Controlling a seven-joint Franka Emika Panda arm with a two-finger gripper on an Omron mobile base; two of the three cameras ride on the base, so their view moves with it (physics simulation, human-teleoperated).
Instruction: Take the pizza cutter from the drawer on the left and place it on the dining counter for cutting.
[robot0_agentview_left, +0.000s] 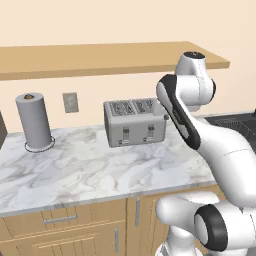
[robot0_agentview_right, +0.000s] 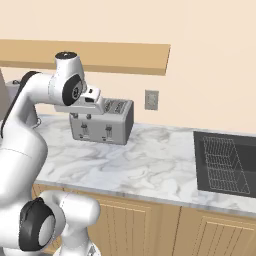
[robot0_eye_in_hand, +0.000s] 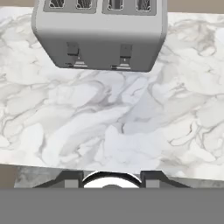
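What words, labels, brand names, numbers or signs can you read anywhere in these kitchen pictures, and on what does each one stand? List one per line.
None can be read.
The toaster has slots and levers but no brand or numbers.
The wall socket is plain.
The grey paper towel roll carries no label.
The marble counter shows veins only.

A matt grey metal toaster (robot0_agentview_left: 135, 121) stood on the glossy, grey-veined marble surface (robot0_agentview_left: 85, 172) above light-wood cabinets (robot0_agentview_right: 165, 225).
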